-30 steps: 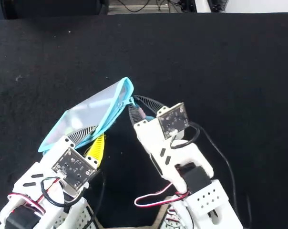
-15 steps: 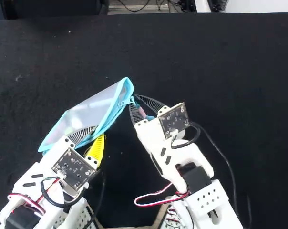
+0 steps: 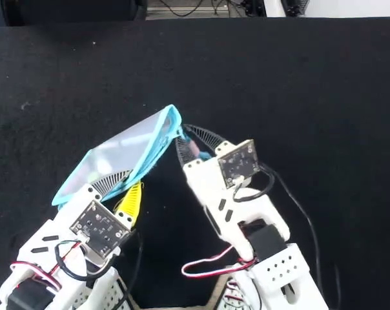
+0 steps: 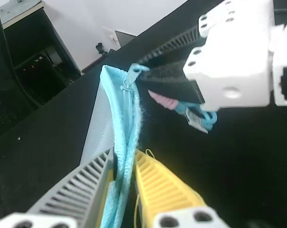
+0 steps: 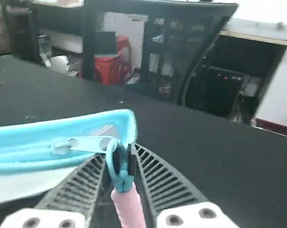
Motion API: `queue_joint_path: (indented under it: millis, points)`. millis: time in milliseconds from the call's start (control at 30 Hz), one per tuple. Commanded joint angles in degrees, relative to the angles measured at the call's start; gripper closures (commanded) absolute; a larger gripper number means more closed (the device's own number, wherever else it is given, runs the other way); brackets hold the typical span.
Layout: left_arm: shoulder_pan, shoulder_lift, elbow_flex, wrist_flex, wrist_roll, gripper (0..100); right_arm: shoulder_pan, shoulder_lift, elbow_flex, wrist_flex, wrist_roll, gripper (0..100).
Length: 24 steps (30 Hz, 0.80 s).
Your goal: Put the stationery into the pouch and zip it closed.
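**Pouch** (image 3: 124,152), qty 1. Translucent body, light-blue zip edge. In the high view the long axis runs diagonally, from the near left up to the far right. The zip edge faces the right arm. It is held between the two arms over the surface (image 3: 298,97).

**Pull** (image 5: 86,142), qty 1. Light blue, at the pouch's far corner, pointing away from the pouch towards the right arm. A pink tab (image 5: 124,199), qty 1, hangs from its ring.

**Left claw** (image 4: 124,159), qty 1. One grey and one yellow finger, closed on the zip edge at the pouch's near end.

**Right claw** (image 5: 119,156), qty 1. Black ribbed fingers pinch the pull at its ring, just beside the pouch's far corner.

**Surroundings.** Black surface. Beyond it are a mesh chair (image 5: 157,42) and a red item (image 5: 117,66). A red-and-white wire (image 3: 208,266) loops at the right arm's base. The two arms flank the pouch on its near side.
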<state>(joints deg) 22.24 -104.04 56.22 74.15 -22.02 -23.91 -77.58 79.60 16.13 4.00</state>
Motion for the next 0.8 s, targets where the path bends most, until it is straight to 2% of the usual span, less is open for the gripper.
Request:
queue_joint_path:
  millis: [0,767]
  points:
    - [1.1,-0.4,-3.6,0.1,0.7,97,5.3,0.1,0.0,-3.3,-0.2,98.8]
    - [1.1,-0.4,-3.6,0.1,0.7,97,4.8,0.6,0.2,-3.4,-0.2,98.8]
